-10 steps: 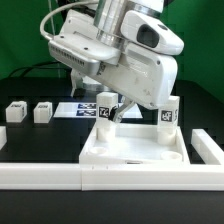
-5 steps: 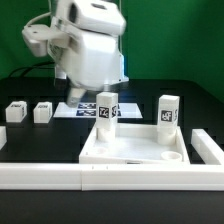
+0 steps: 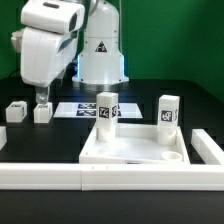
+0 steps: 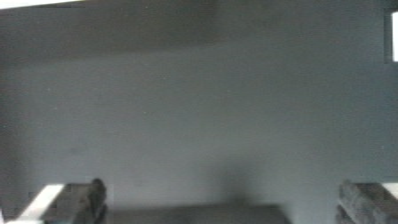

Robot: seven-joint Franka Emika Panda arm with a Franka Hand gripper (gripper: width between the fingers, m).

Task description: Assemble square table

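From my screen, the white robot arm (image 3: pixel 45 50) hangs over the exterior view's left part of the black worktop (image 3: pixel 55 138). Its jaws are released: on the wrist view the two dark fingertips (image 4: pixel 71 200) stand wide apart, with only bare dark worktop between them.

On the exterior view the jaws appear just above a short white loose leg with a tag (image 3: pixel 42 112). I cannot tell whether they are truly over it, since the wrist view shows no leg. A second short white loose leg (image 3: pixel 16 112) sits beside the first, nearer the exterior view's left edge. The two are apart from each other and well apart from the rest of the table.

The large white plastic square slab (image 3: pixel 130 150) lies flat on the worktop towards the exterior view's right, with a raised rim and a round socket (image 3: pixel 173 157) at its front right corner. Two white tagged legs stand upright at its far corners, one on the left (image 3: pixel 107 113) and one on the right (image 3: pixel 168 112).

The slab rests just inside the corner of the long white L-shaped border wall (image 3: pixel 60 177), which runs along the front and up the exterior view's right. The flat marker board (image 3: pixel 80 108) lies behind the slab, between the loose legs and the left standing leg.
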